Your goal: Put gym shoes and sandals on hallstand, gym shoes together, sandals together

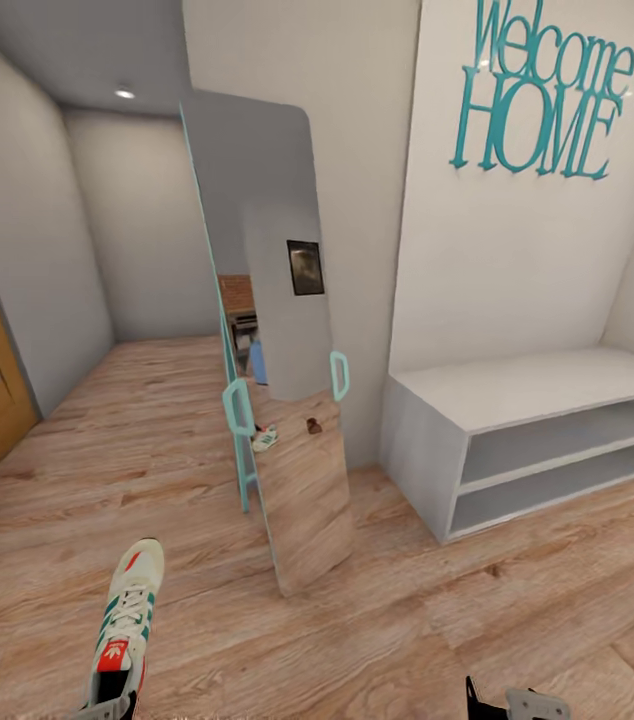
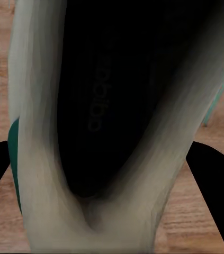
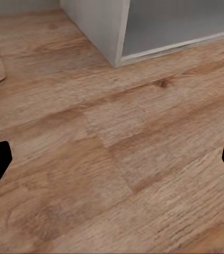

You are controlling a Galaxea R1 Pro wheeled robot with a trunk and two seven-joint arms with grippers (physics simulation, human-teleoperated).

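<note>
One gym shoe (image 1: 125,625) is held up off the corridor floor (image 1: 137,440) by the left gripper (image 2: 109,159), which is closed on its heel end, most likely so it can be carried to the hallstand (image 1: 517,440). In the left wrist view the dark inside of the shoe is seen very close, with a black finger on each side of it. The right gripper (image 3: 112,164) is held low over bare floor with its fingers wide apart and nothing between them (it looks ready for another shoe). The hallstand is placed against the wall well off to the right, and its top and two shelves are open at the front. A tall mirror (image 1: 282,400) is leaned near the hallstand's left end, so that edge should be kept away from. Plenty of open floor is left in between for moving.
</note>
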